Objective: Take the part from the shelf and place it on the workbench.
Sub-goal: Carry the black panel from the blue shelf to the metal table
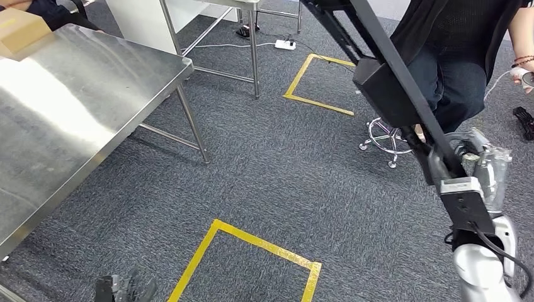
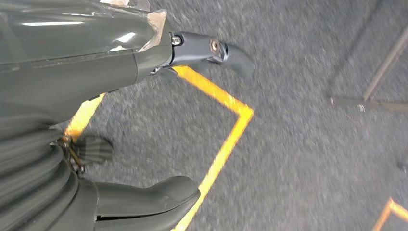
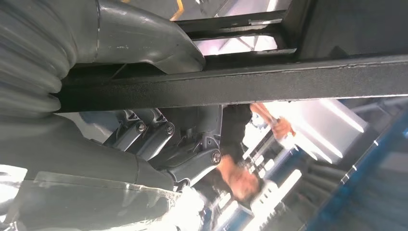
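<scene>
The part is a long black metal frame with a boxy block on it, slanting from the top centre down to the lower right in the head view. My right hand grips its lower end. In the right wrist view the part's bar runs between the thumb and the curled fingers. The workbench is a shiny steel table at the left, well apart from the part. My left hand hangs low over the carpet; in the left wrist view my left hand has its fingers apart and holds nothing.
A person in dark clothes sits at the upper right on a stool. Yellow tape squares mark the grey carpet. A cardboard box sits on the workbench's far corner. Another table's legs and a power strip lie behind.
</scene>
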